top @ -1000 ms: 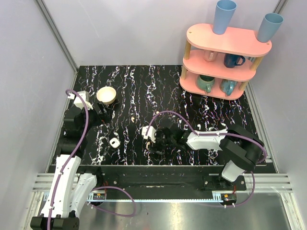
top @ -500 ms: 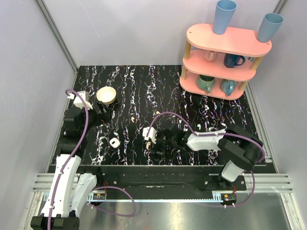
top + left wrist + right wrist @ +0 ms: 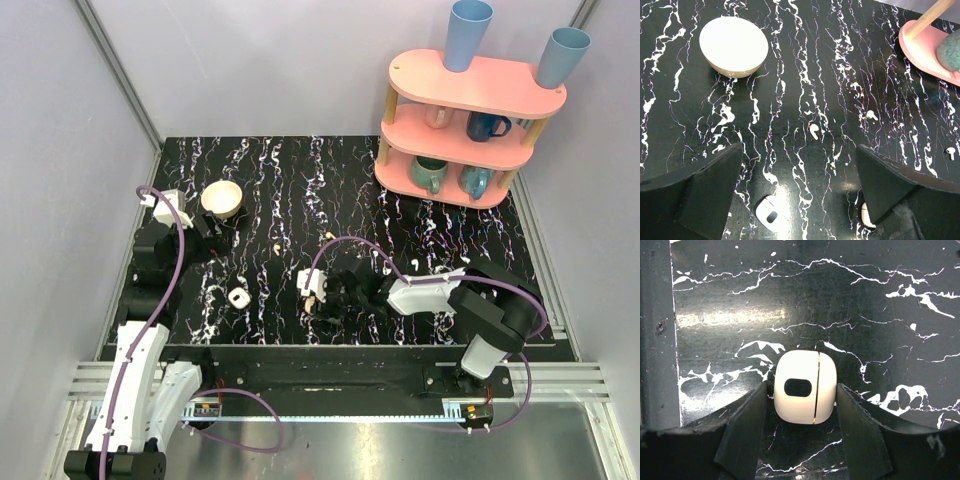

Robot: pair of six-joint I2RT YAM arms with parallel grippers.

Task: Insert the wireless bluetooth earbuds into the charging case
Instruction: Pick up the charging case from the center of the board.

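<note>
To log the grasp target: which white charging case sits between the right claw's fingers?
The charging case flanked by the right claw, its dark oval slot showing; the other case lies alone, further left.

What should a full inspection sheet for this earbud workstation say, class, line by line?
Surface: black, white-veined table.
Job's things: charging case lying flat between the right jaws; second case and three loose earbuds on the table.
Clutter: cream bowl; pink shelf holding mugs, with blue cups on top.
Grippers: left gripper open, holding nothing; right gripper brackets the charging case, grip unclear.
Cables: purple cable along the left arm, another along the right.
Surroundings: grey walls; metal rail at the near edge.
</note>
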